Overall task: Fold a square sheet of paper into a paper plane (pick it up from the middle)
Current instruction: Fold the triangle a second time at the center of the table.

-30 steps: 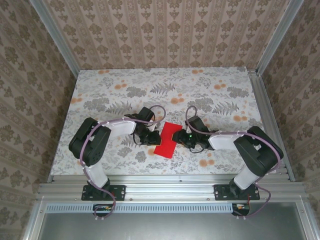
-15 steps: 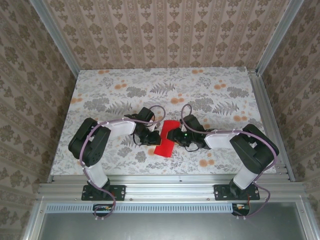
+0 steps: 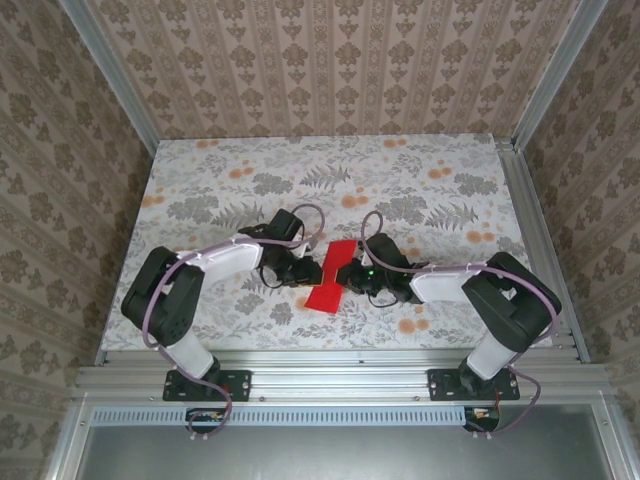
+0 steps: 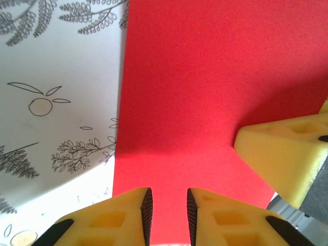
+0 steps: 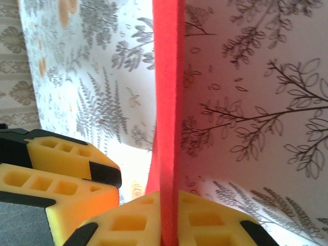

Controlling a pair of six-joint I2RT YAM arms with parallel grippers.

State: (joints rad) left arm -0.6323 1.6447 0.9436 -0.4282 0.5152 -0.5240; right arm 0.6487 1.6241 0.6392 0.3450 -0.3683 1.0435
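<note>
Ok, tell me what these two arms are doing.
Both arms meet over a red sheet of paper. The right tool is pinched on one edge of it. The left tool sits at the opposite side, fingers slightly parted; it is not gripping. The folding is not finished.

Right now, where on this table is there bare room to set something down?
The far half of the table, up to the back wall, is bare from side to side. The near middle is crowded: the left arm and right arm have both jaws at the sheet of paper.
</note>
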